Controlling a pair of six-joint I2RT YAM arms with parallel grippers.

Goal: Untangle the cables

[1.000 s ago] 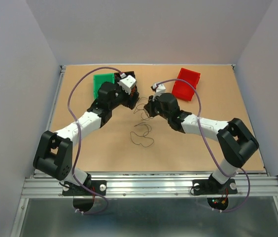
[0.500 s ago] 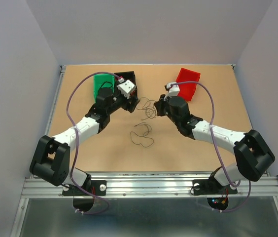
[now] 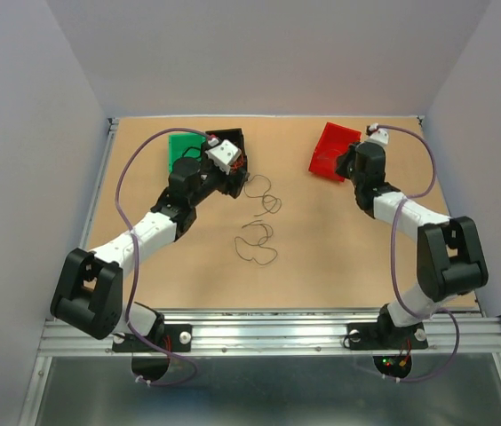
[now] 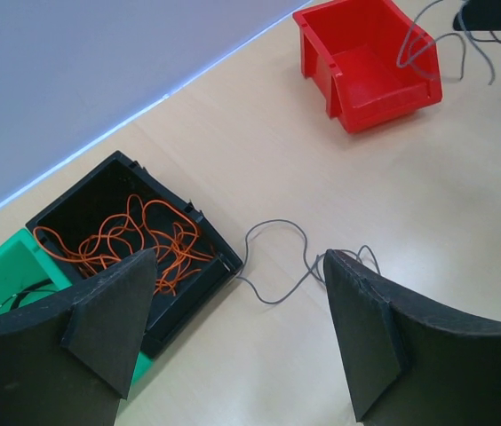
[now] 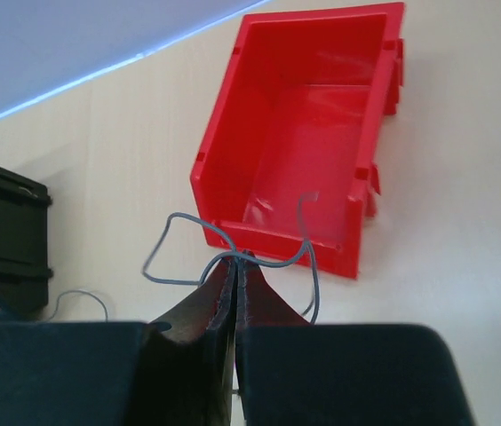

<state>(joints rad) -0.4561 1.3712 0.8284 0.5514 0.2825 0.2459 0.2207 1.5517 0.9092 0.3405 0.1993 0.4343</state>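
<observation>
**Top external view**
- Table (image 3: 163, 268): brown board top, both arms reaching toward the far side.
- Left gripper (image 3: 235, 170): at the black bin (image 3: 233, 140), which touches the green bin (image 3: 182, 146). Its jaw spread cannot be told from here.
- Right gripper (image 3: 346, 162): at the near rim of the red bin (image 3: 332, 149).
- Loose cables (image 3: 264, 197): dark curly strands lying flat on the board between the two arms, one near the black bin and another nearer the bases.

**Left wrist view**
- Left gripper (image 4: 237, 293): jaws wide apart and holding nothing, above the board.
- Orange cables (image 4: 135, 235): a tangled heap inside the black bin (image 4: 99, 182).
- Green bin (image 4: 2, 271): holds a dark strand.
- One loose cable (image 4: 305, 266): grey, curling just beside the black bin's corner.
- Red bin (image 4: 370, 62): well apart, with the grey cable (image 4: 408, 44) hanging over it.

**Right wrist view**
- Right gripper (image 5: 234, 266): jaws pressed together, pinching the grey cable (image 5: 306, 226).
- The cable's loops arch over the red bin's (image 5: 304, 133) near wall.
</observation>
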